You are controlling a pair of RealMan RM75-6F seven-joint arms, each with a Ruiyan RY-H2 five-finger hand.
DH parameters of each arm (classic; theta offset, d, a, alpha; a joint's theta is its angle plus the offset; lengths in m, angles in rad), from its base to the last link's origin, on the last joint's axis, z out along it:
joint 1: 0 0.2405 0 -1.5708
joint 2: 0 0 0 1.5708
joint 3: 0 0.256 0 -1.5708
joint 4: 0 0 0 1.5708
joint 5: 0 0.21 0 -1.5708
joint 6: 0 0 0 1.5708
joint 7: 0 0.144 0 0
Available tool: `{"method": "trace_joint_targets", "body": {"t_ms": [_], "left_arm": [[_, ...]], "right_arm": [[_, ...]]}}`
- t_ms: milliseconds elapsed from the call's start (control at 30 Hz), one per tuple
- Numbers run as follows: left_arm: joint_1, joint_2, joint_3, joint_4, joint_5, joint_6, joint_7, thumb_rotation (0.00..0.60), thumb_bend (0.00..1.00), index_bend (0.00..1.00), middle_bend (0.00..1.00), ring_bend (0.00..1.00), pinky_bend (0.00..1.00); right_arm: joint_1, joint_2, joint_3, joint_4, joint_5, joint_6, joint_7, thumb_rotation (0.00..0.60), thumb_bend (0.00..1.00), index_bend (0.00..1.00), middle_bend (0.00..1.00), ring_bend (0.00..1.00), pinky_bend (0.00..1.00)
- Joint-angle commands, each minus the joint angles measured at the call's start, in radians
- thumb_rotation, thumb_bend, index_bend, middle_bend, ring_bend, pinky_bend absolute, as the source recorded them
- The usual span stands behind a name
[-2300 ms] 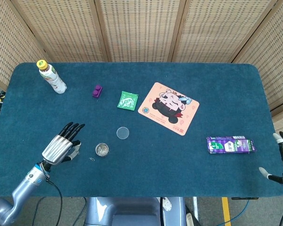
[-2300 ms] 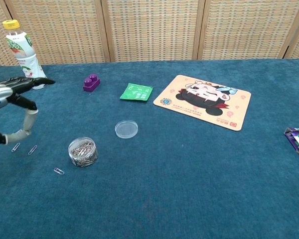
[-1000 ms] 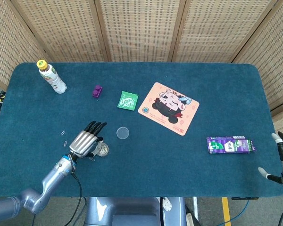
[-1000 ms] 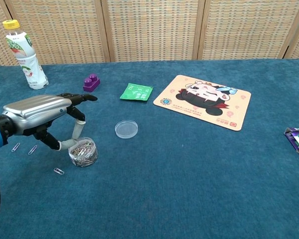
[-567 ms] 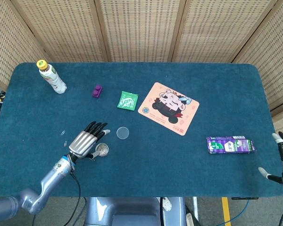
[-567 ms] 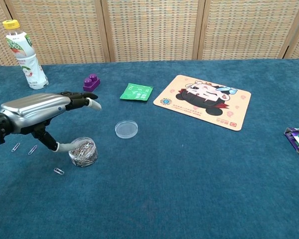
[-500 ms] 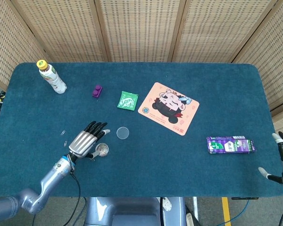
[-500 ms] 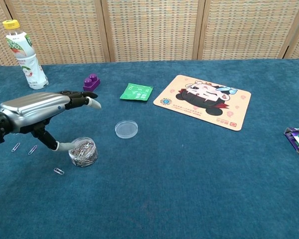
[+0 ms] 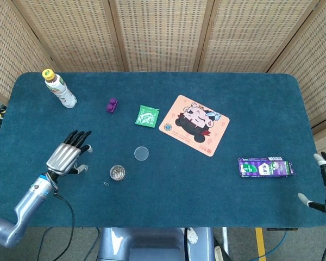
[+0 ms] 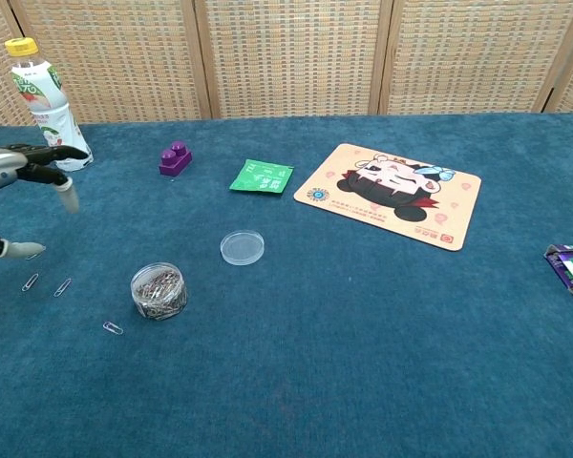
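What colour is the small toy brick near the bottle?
Purple: the small toy brick with two studs on top, clearest in the chest view.

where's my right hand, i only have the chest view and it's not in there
observer: The right hand hangs just off the table's right edge, near the front corner, holding nothing.
operator: what's that cut off at my right edge
observer: A purple carton lying flat on the table, short of that hand and not touching it.
operator: and the other hand, i only get fingertips
observer: The left hand is palm down with its fingers spread and nothing in it, left of the jar of paper clips and apart from it.
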Motion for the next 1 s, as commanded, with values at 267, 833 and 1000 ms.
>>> {"method": "trace_joint_targets", "body": {"t_ms": [267,833,1000], "left_arm": [[0.04,-0.099,0.054,0.323,0.031,-0.026,-0.231,0.6,0.27,0.4,0.0,0.0,0.0],[0.052,-0.242,0.059,0.549,0.08,0.034,-0.334,0.6,0.28,0.4,0.0,0.0,0.0],[0.053,-0.281,0.066,0.597,0.096,0.05,-0.339,0.6,0.28,0.4,0.0,0.0,0.0]], "right_arm": [[0.006,-0.013,0.0,-0.003,0.009,-0.007,-0.036,0.6,0.0,0.03,0.0,0.0,0.0],[0.007,-0.015,-0.001,-0.005,0.012,-0.012,-0.042,0.6,0.0,0.03,0.0,0.0,0.0],[0.006,-0.014,-0.001,-0.004,0.013,-0.01,-0.034,0.6,0.0,0.03,0.0,0.0,0.0]]}}
